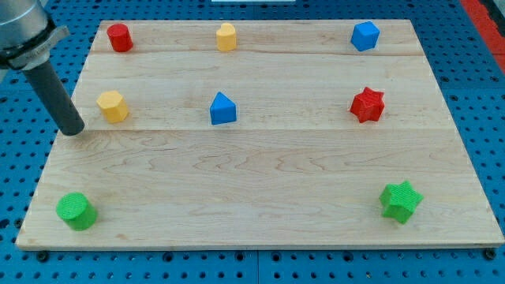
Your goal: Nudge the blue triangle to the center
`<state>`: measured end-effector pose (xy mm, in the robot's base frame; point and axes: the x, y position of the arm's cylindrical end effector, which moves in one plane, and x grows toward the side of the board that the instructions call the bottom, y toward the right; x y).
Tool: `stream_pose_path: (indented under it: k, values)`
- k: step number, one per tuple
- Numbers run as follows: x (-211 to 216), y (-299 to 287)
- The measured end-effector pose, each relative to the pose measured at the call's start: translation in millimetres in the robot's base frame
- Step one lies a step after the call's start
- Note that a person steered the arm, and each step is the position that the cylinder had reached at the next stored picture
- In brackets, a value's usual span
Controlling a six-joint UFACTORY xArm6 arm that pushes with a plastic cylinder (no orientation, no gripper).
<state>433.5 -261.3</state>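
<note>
Wooden board (260, 197) fills most of the view, sitting on a blue pegboard (481, 95). Dark rod comes in from the view's top left; my tip (73, 131) rests on the board near its left edge, just left of and slightly below the yellow hexagon block (113, 106). No gripper here, just a bare rod, so nothing is grasped and my tip touches no block.

Blue triangle (222, 109) sits a bit above and left of board center, well apart from my tip, with the yellow hexagon block roughly between them.

Step, as I judge it: approach not yet done, no contact. Next move likely calls for skirting the yellow hexagon block, getting to the triangle's upper-left side, then a short push toward the view's lower right. Small nudge only; overshoot is the risk.

Triangle's apex points to the view's top; long axis looks roughly vertical in view, though it's nearly as wide as tall.

Others: red cylinder (119, 37), yellow block (226, 37), blue cube, red star (367, 104), green star (400, 200), green cylinder (76, 211).
</note>
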Motion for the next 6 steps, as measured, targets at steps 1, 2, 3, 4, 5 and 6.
stream_pose_path:
  k: [1, 2, 3, 4, 5, 6]
  values:
    - [-35.5, 41.6]
    - [-17.8, 105.0]
    - [6.8, 116.6]
    - [31.4, 185.6]
    - [10.3, 234.1]
    - [-40.1, 235.0]
